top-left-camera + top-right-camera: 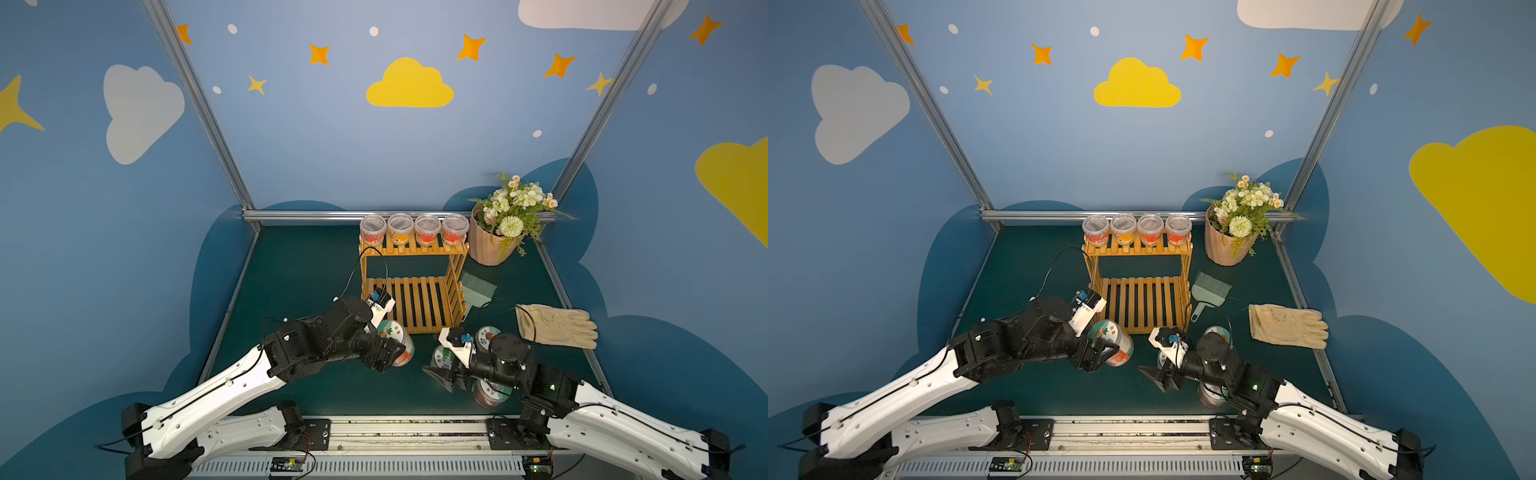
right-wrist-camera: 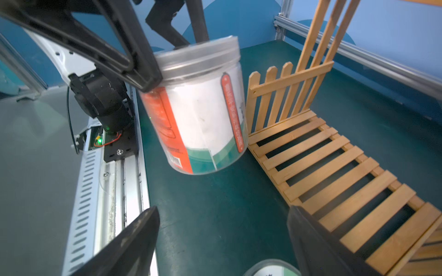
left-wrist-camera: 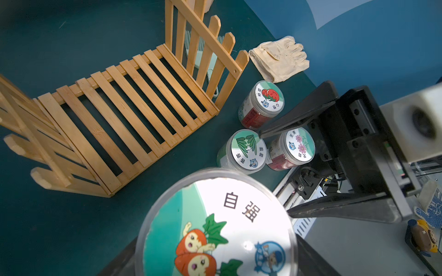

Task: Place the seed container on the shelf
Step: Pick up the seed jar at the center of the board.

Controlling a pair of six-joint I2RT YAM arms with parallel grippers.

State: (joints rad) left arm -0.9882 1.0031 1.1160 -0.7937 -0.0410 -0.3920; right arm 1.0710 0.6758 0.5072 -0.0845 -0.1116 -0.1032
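Pinching the seed container (image 2: 198, 114) by its lid in the left end effector (image 1: 1100, 354), tilted, seemingly off the tabletop (image 1: 311, 270), just before the lower tier of the shelf (image 1: 419, 307). Risking slipping from that shallow hold or snagging the front slat. Holding the right end effector (image 2: 222, 210) wide apart, empty.

Three small lidded jars (image 3: 244, 153) stand bunched close together just behind the right pincer (image 1: 440, 376). A cream glove (image 1: 557, 326) lies flat well off to the pincer's right, and a green hand brush (image 1: 478, 289) lies farther out from it, toward the back wall. Beyond the brush, a pot of white flowers (image 1: 490, 245) stands in the far right corner.
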